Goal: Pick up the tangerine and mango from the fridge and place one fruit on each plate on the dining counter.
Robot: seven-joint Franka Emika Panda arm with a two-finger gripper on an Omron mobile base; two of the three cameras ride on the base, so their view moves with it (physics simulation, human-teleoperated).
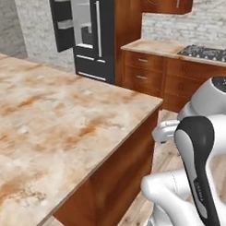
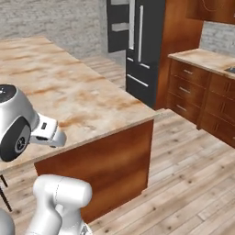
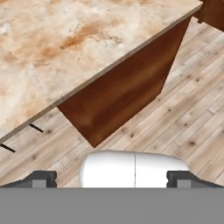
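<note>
The dining counter (image 1: 55, 117) (image 2: 55, 82) (image 3: 52, 39) spreads its beige, rust-mottled top to my left, and the stretch in view is bare. Its red-brown wood base (image 3: 127, 96) ends at a corner close by. Across the room stands the black fridge (image 1: 96, 37) (image 2: 144, 50) with one door swung open on a pale interior. My gripper (image 3: 111, 179) is open with nothing held, and it hangs beside the counter's corner, looking down at the floor. The tangerine, the mango and the plates are out of view.
A wall counter with a stove (image 1: 202, 51) runs along the back over red-brown drawers (image 1: 152, 72) (image 2: 202, 94). Plank floor (image 2: 193, 174) (image 3: 192, 113) lies between the island and those cabinets. A tall wood panel (image 2: 179, 41) flanks the fridge.
</note>
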